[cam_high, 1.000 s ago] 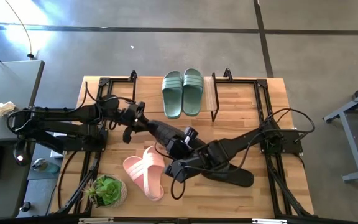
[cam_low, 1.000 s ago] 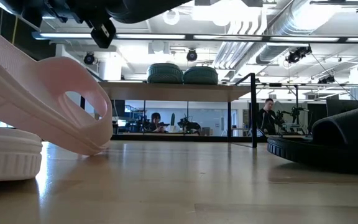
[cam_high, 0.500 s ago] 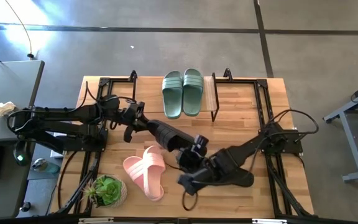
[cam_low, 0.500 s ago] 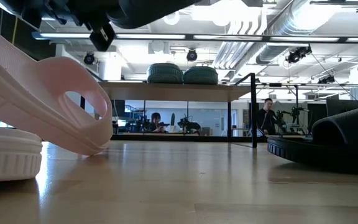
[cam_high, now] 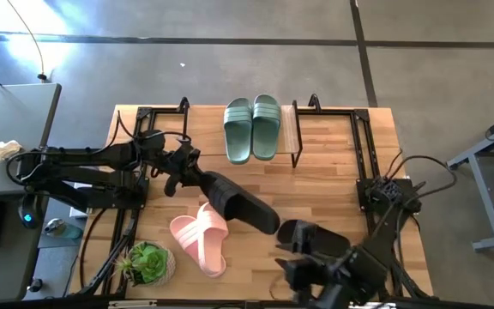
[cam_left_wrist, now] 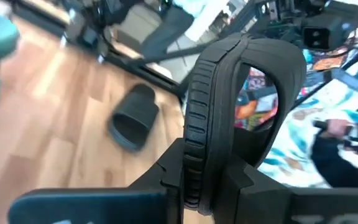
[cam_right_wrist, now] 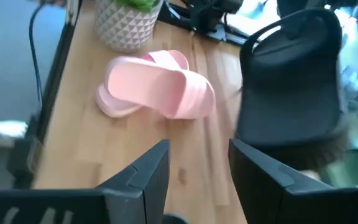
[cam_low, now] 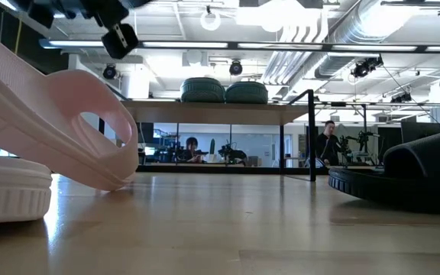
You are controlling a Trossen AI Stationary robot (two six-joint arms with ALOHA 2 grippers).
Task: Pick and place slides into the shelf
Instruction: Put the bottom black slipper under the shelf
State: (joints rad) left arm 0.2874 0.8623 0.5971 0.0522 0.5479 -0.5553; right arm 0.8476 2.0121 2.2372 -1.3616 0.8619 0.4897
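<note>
My left gripper is shut on one black slide, which reaches out toward the table's middle, above the wood. The other black slide lies flat near the front right and shows in the left wrist view. The pink slides lie near the front left, one leaning on the other. The green slides stand side by side on the shelf's plank at the far edge. My right gripper is open, touching nothing, raised at the near right. My left gripper pinches the black slide's sole between its two fingers, at the strap end. The fingers come about level from the table's left and lie along the slide. It is lifted clear of the table and held about level, sole down.
A potted plant stands at the near left corner beside the pink slides. Black wire frames flank the green slides. A grey desk sits left of the table. People show in the room beyond.
My right gripper has come off the black slide and drawn back toward the table's near right corner. The black slide has stayed in my left gripper, held over the table's middle.
</note>
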